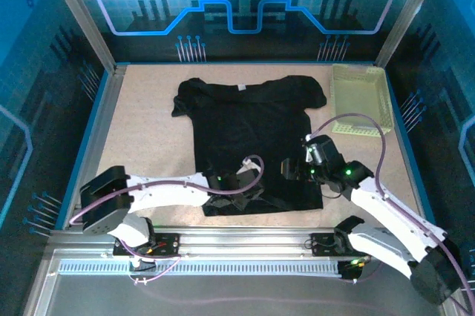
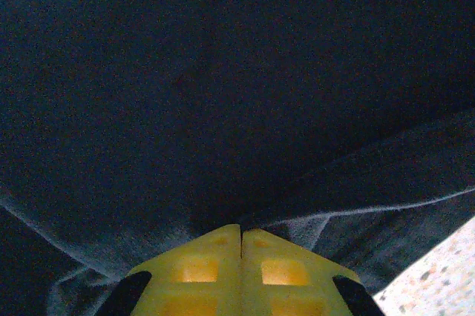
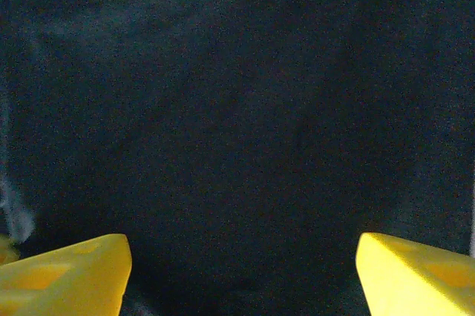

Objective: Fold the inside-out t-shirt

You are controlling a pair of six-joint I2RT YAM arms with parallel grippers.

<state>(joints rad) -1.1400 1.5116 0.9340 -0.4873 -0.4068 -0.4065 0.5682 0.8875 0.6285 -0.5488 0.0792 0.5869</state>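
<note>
Black t-shirt, flat on counter.
Left pincer closed on its hem; right pincer open over it.

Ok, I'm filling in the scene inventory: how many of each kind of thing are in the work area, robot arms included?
black t-shirt: 1
yellow-green basket: 1
robot arms: 2, ending in the left claw and the right claw
Total: 4

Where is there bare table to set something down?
Free: bare table between the t-shirt and the left rail, and the strip beyond its collar. Narrower right of it, nearer than the basket. Crowded: the near hem, where left claw and right claw sit.
</note>
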